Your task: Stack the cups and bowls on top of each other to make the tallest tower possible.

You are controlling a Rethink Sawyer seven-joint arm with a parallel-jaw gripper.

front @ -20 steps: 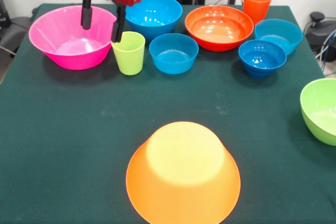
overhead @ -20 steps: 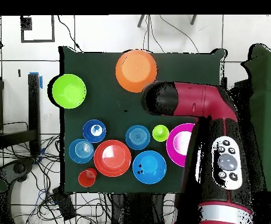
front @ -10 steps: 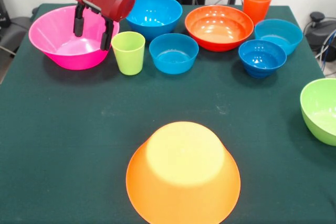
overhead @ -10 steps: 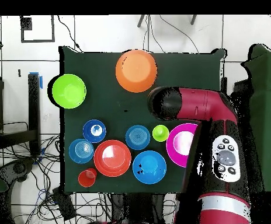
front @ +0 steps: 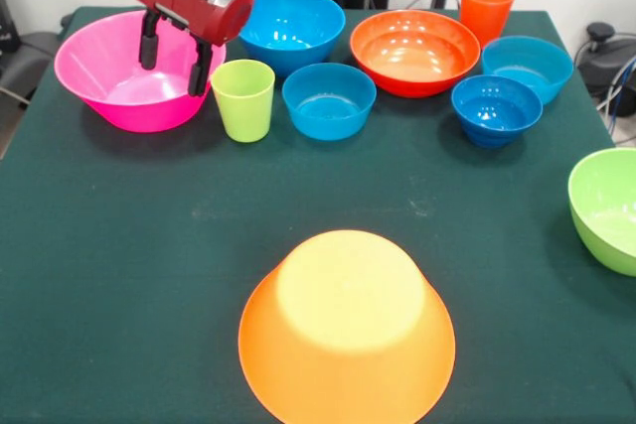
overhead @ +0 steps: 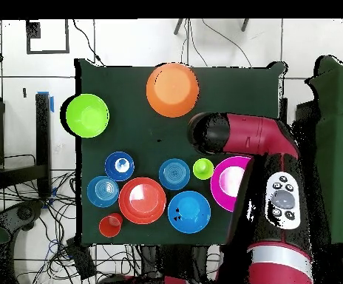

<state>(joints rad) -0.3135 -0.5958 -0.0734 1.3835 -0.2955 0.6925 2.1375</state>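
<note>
A red and black robot arm [overhead: 274, 200] is hanging its claw [front: 174, 50] over the pink bowl [front: 119, 86] at one end of a green-covered desk [front: 149, 245], the two dark fingers [front: 200, 68] spread apart and gripping nothing, their tips hovering just above the bowl's rim. Just beside the claw, a lime green cup [front: 243, 98] is standing upright, mouth up, close against the pink bowl. Along the same back row, a large blue bowl [front: 291, 29], a small blue bowl [front: 328, 99], a red-orange bowl [front: 414, 51], and two more small blue bowls [front: 496, 109] [front: 528, 67] are sitting open side up, crowding one another, while a ribbed orange cup [front: 487, 7] is standing upright behind the red-orange bowl. A lime-green bowl [front: 606, 208] is sitting well apart at the desk's edge. The large light-orange bowl [front: 347, 330] is lying upside down alone in the open part of the desk, flat bottom facing up and wide rim on the cloth, with nothing stacked on it. In the overhead view, the arm is covering part of the pink bowl.
</note>
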